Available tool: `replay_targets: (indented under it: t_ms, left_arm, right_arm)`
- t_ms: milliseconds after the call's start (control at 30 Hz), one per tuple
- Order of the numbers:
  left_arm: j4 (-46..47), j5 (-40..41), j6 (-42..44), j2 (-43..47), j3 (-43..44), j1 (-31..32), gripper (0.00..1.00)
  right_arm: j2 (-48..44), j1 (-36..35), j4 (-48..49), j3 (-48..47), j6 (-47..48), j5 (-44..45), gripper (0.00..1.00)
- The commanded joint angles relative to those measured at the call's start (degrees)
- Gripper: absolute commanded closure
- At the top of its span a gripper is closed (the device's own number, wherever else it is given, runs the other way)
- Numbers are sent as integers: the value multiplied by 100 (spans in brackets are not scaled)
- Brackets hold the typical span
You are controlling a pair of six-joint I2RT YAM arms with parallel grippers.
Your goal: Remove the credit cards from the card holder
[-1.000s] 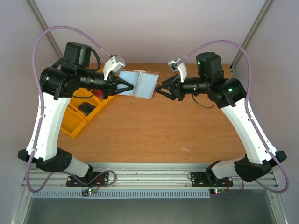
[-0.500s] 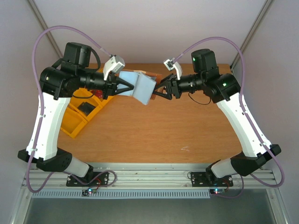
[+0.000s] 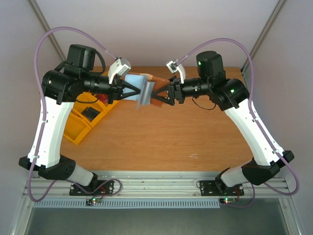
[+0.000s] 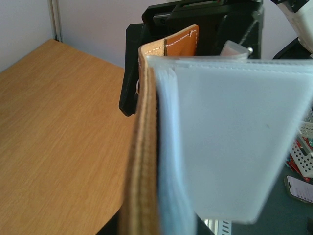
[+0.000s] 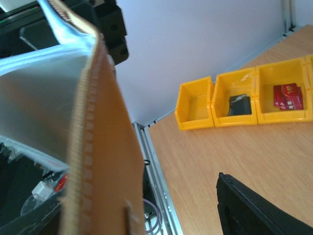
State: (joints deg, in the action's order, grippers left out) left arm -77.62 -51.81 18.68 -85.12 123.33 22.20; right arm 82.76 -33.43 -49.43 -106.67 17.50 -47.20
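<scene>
1. We see one card holder [image 3: 139, 83] in the air — our left claw [image 3: 137, 93] pinches it.
2. Our right claw [image 3: 157, 96] gapes wide at its brown flap [image 5: 102, 147].
3. Three whole yellow bins [image 5: 195, 120] (one holds a red credit card [image 5: 288, 98]).

Wooden table [image 3: 195, 127] under me, plain light grain. Small white scuff [image 3: 194, 156] near its front edge, right of centre. Row of yellow bins [image 3: 78, 125] on my left side of the table, touching one another and set at an angle to the table edge. One bin [image 5: 239, 98] holds a flat black item [image 5: 239, 105], lying tilted against the bin floor; can't tell what it is. Metal rail [image 3: 156, 182] runs along the near edge of the table, with a perforated grey strip [image 3: 146, 203] just in front of it. White walls [image 3: 161, 29] close in the back and both sides.
</scene>
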Motion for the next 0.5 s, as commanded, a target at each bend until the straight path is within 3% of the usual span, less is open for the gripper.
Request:
replay_targets:
  t_ms: [0, 467]
  left_arm:
    - [160, 34, -74, -22, 40, -5, 100]
    - [285, 406, -216, -9, -25, -65, 100]
  right_arm:
    - [-100, -193, 301, -84, -164, 70, 31]
    - [-386, -389, 348, 267, -107, 499, 28]
